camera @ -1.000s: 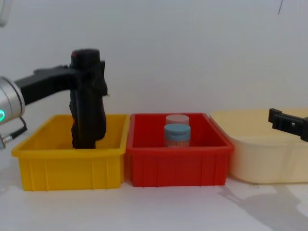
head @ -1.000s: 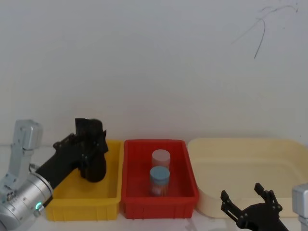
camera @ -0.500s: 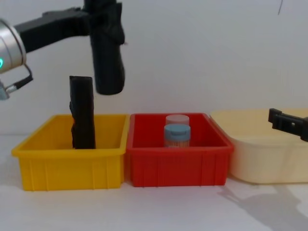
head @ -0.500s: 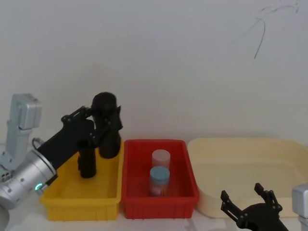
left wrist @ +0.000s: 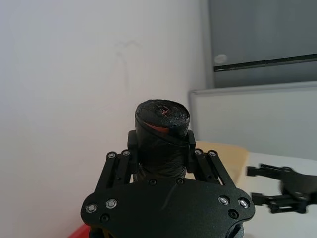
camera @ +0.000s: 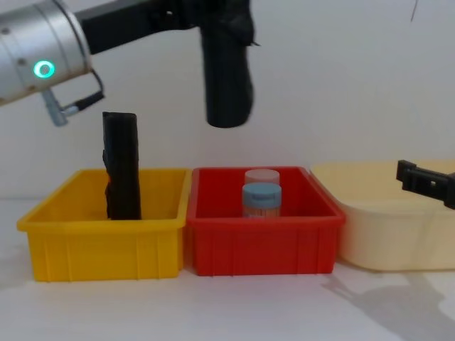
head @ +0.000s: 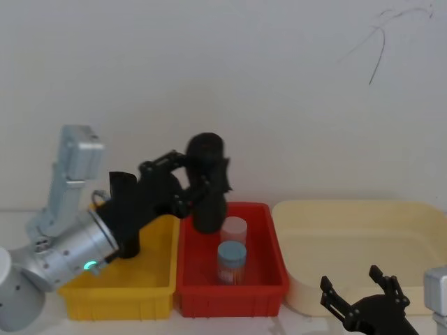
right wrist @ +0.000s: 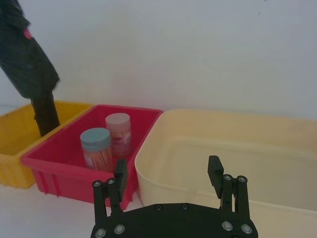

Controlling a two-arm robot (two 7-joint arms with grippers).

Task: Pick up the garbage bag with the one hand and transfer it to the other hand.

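The thick, round roll of crinkly black plastic garbage bag (camera: pixel 226 85) is up in the air, standing straight, over the left part of the red plastic bin (camera: pixel 263 249). The left hand (head: pixel 195 185), black with two fingers and a green light on its fat silver wrist, pinches the roll near its top. One finger presses on each side, and the lower half of the roll hangs free.

The right hand (right wrist: pixel 167 169) waits low in front of the wide cream tub (camera: pixel 384 234), with its fingers spread apart and nothing in them.

The roll looks light. It is only thin film wound round and round, so it is likely firm in the middle and a bit squashy outside. The film is shiny and wrinkled, so it may be slippery. A loose outer layer could slide or peel. The best place for the right hand to take it looks like the bare lower half, squeezing across the round sides.

A slim, flat-topped black piece (camera: pixel 122 167) stands in the yellow plastic bin (camera: pixel 99 245). Two small jars (camera: pixel 261 192), one with a pink lid and one with a blue lid, sit in the red bin. The bins have hard, smooth walls and stand on a white counter (camera: pixel 227 305).
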